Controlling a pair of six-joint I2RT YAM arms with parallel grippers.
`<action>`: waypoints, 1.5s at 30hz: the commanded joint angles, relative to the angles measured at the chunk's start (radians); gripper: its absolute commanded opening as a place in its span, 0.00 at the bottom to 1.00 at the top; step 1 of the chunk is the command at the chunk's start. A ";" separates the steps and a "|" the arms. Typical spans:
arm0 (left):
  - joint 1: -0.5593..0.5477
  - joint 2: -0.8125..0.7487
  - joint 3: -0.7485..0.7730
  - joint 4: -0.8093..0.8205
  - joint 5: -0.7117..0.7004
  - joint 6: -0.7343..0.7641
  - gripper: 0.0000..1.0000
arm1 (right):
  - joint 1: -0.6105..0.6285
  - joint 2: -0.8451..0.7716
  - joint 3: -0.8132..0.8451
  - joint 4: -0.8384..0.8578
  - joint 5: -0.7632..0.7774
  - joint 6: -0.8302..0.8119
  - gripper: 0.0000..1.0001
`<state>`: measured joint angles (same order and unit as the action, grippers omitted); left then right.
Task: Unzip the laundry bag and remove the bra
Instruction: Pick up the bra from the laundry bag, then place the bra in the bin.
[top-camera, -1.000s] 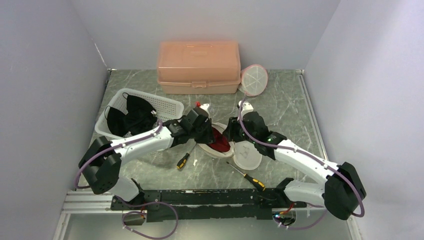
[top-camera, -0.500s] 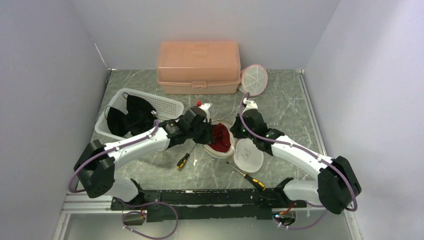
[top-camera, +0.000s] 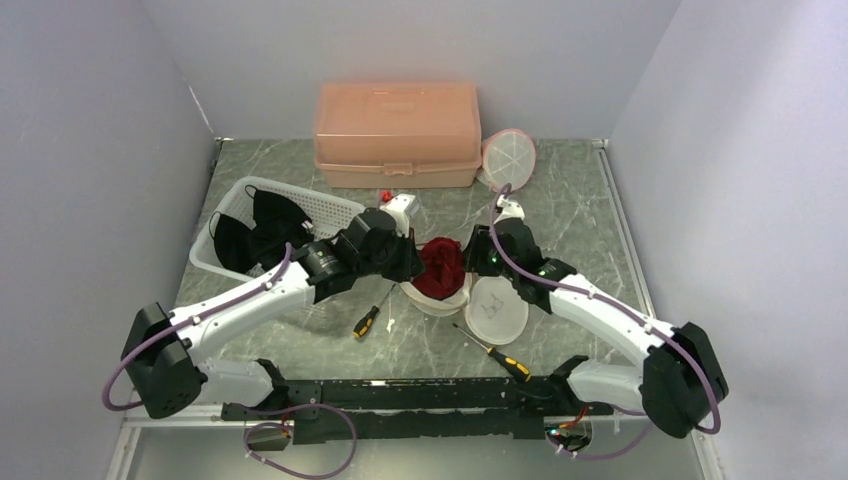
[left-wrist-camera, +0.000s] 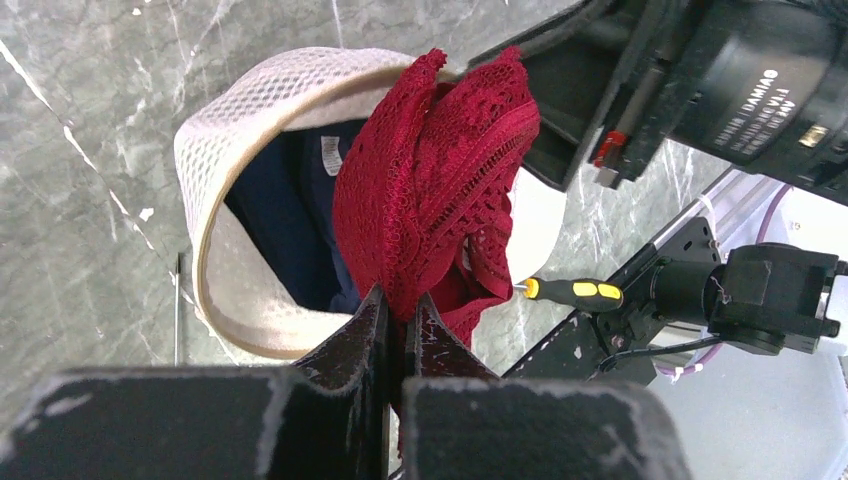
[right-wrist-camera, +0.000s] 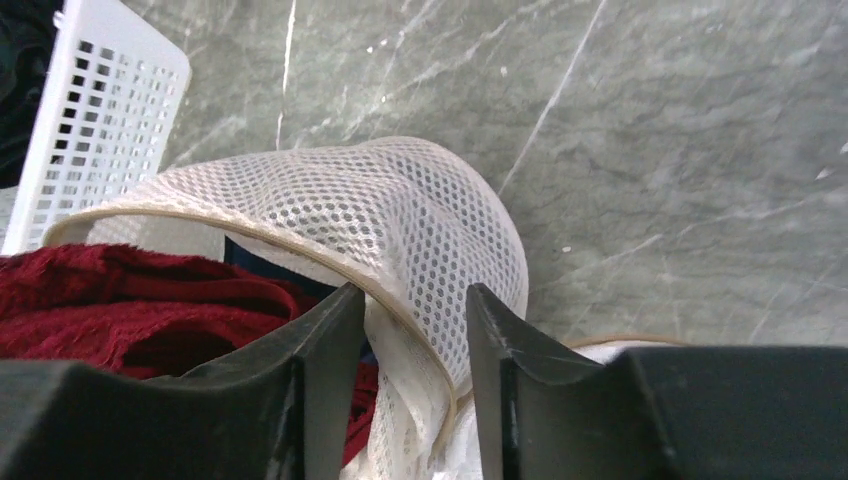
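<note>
L hand (left-wrist-camera: 403, 300) fingers pressed together, pinching red lace bra (left-wrist-camera: 440, 190); bra bunched up, raised over the open mouth of the white mesh laundry bag (left-wrist-camera: 260, 100), lower folds trailing down at the opening; whether any of it is inside, can't tell; dark blue garment (left-wrist-camera: 290, 220) inside bag under it; top view: bra (top-camera: 441, 268) sits between the two hands at mid counter (top-camera: 570, 200), bag (top-camera: 432, 300) just below it, bag's round white flap (top-camera: 495, 308) lying flat to the right, touching the bag; R hand (right-wrist-camera: 415, 330) fingers partway apart, straddling bag's rim and mesh wall (right-wrist-camera: 400, 220); cloth fills most of the gap, can't tell if it's clamped or just loose between them; red lace (right-wrist-camera: 120, 290) seen left of R hand's fingers, inside rim; other stuff: white basket (top-camera: 330, 210) w/ black clothes (top-camera: 255, 235) at left, near L arm; pink lidded box (top-camera: 397, 135) at back; pink-rimmed mesh disc (top-camera: 508, 160) leaning beside box on the right; yellow/black screwdriver (top-camera: 366, 322) just left of bag; 2nd screwdriver (top-camera: 500, 355) nearer arm bases, below flap.
</note>
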<state>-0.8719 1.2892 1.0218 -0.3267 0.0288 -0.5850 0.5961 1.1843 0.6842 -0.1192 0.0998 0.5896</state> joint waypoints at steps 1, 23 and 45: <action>-0.005 -0.032 0.058 0.019 -0.027 0.036 0.03 | -0.004 -0.089 0.011 -0.031 0.029 -0.009 0.51; -0.004 -0.086 0.160 -0.122 -0.136 0.109 0.03 | -0.005 -0.468 0.020 -0.200 0.123 -0.077 0.78; 0.404 -0.326 0.162 -0.355 -0.257 0.018 0.03 | -0.006 -0.672 -0.219 0.004 -0.022 -0.032 0.82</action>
<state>-0.5282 0.9684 1.1915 -0.6945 -0.3691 -0.5022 0.5907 0.5034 0.4576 -0.2253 0.2043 0.5617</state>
